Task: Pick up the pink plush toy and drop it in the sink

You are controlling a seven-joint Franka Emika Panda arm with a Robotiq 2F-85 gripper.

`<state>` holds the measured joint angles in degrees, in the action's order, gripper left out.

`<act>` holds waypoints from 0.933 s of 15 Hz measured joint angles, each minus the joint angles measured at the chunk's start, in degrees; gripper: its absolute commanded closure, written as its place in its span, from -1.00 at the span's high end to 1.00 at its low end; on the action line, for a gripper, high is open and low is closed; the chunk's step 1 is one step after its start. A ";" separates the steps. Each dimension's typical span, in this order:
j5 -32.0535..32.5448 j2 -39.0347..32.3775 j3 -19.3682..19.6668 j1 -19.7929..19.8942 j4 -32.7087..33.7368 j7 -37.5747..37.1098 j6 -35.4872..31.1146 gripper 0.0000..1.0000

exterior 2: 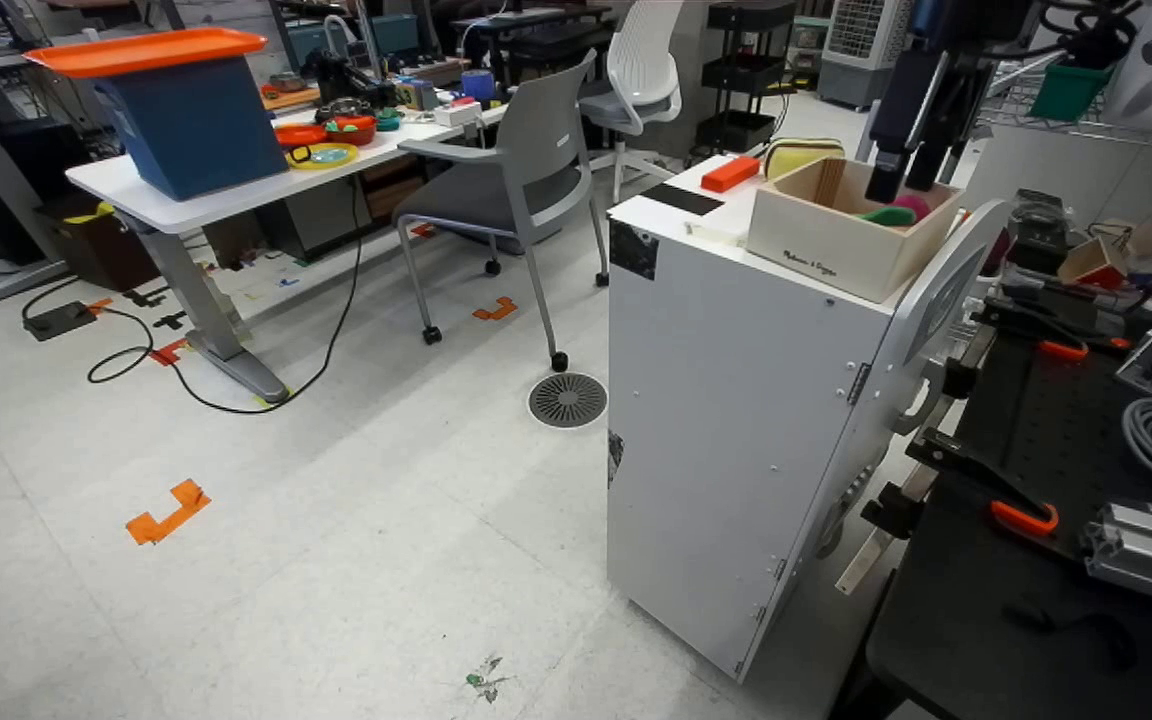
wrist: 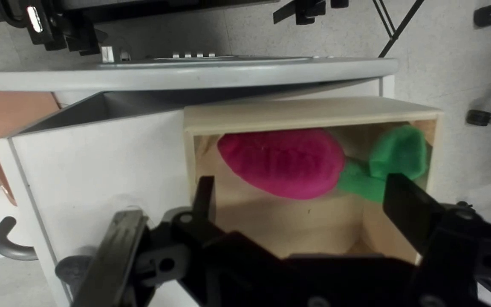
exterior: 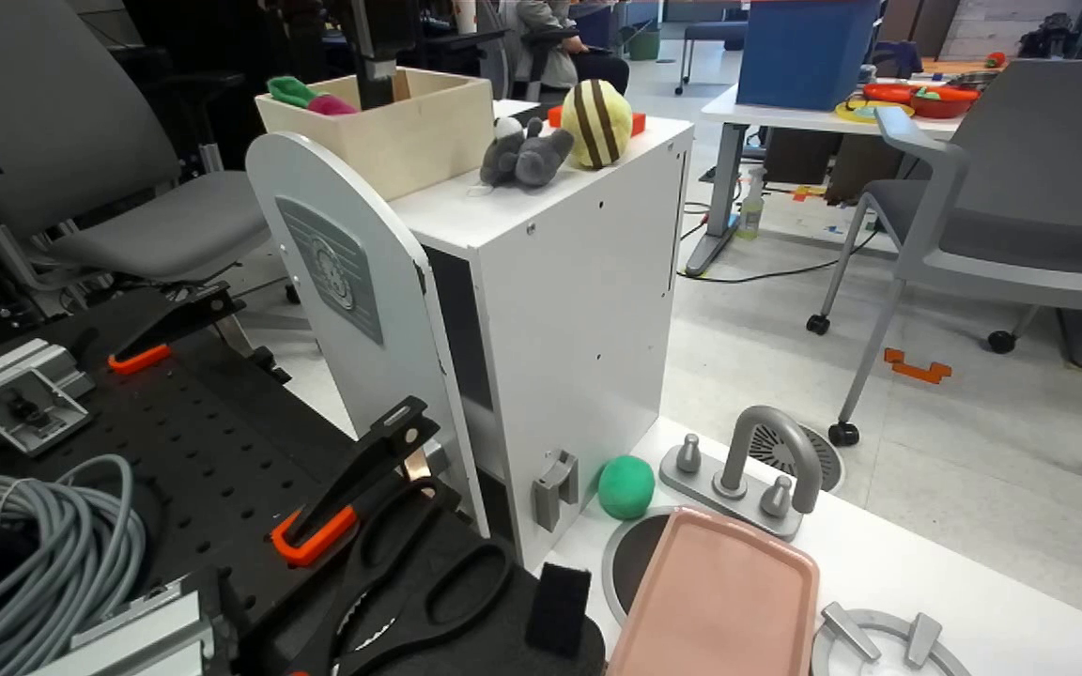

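While the toy (wrist: pixel 284 164) is lying in the box (wrist: pixel 313 113), I'm holding the hand (wrist: pixel 301 183) empty, spread wide, and reckoning on straddling the toy clear of the walls (wrist: pixel 190 164).

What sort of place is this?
Probably a robotics lab or workshop: there's a robot gripper, a coil of gray cable on a black bench, and an orange-tipped clamp.
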<state>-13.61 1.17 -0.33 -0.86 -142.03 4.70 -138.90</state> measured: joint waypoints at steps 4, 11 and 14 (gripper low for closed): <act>0.00 -0.92 0.00 0.05 0.11 0.00 -0.05 0.81; 0.05 -2.28 0.00 0.12 0.75 0.09 -0.05 -0.46; 0.05 -2.30 0.00 0.18 0.92 0.12 -0.05 -0.79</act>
<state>-13.56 -1.14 -0.33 -0.68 -141.11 4.82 -138.95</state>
